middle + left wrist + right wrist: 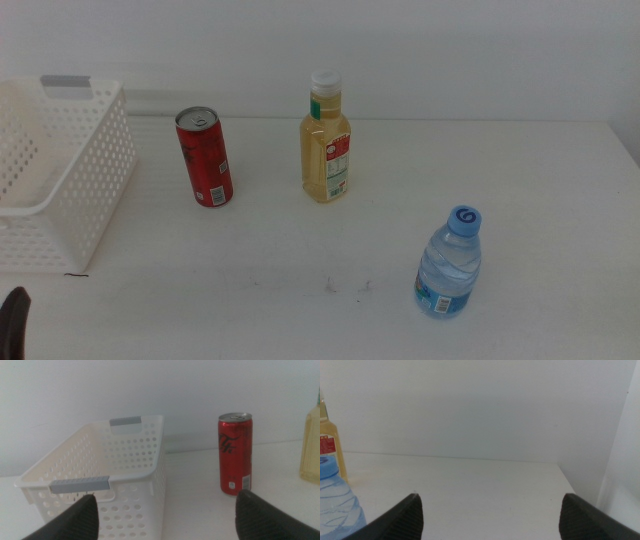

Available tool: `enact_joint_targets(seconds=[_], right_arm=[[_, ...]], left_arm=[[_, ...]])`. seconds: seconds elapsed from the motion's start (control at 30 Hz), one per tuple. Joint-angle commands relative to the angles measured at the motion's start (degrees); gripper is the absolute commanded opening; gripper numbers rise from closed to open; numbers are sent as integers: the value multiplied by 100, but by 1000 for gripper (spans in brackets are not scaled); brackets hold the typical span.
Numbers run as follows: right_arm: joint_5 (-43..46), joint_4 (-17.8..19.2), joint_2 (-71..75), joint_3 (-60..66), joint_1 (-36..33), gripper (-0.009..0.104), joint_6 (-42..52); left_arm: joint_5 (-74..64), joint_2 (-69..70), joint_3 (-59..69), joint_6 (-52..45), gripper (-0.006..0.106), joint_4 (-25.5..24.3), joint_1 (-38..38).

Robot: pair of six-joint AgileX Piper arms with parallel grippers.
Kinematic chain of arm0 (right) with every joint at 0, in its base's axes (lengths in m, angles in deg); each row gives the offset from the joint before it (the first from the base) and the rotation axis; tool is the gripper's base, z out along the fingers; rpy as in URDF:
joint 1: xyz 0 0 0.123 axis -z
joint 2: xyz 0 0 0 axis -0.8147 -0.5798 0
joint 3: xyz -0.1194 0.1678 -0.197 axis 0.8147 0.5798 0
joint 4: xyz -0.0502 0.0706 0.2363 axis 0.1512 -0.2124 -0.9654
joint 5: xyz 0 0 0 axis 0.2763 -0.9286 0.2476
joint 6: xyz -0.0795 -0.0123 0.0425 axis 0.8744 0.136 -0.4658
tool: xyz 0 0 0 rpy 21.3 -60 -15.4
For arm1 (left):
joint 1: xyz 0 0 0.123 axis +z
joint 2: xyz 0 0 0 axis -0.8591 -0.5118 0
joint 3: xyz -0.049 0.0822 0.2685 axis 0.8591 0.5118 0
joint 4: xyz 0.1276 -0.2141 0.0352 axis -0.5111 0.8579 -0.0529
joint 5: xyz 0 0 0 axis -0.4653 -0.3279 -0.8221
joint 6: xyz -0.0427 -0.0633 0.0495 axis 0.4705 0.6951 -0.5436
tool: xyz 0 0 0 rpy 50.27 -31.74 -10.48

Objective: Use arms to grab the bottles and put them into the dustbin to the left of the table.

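The left gripper [165,515] is moving at the near left corner of the table [300,320], showing only a dark tip at the bottom edge of the middle view, its jaws standing wide apart with nothing between them. The right gripper [490,515] is held well up near the table's right edge, out of the middle view, its jaws also spread wide and holding nothing. Nearest of the bottles, the clear water bottle [449,263] with a blue cap is standing upright toward the near right part of the table. Farther back, near the middle, the red soda can [204,157] is standing upright, well apart from the yellow juice bottle [326,139] with a white cap, which is standing to its right. The white perforated dustbin [85,190] with grey rim handles is sitting at the left edge, near the can but not touching it.
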Motion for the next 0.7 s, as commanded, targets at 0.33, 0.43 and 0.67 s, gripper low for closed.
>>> enact_joint_targets(seconds=[0.33,0.43,0.67], right_arm=[[46,12,26,19,15,91,31],[46,12,26,19,15,91,31],[46,12,26,19,15,91,31]], left_arm=[[1412,-4535,-1293,49,94,362,-651],[1398,-5674,-2043,37,94,214,-1032],[1340,-7372,-3434,0,94,-201,-1437]])
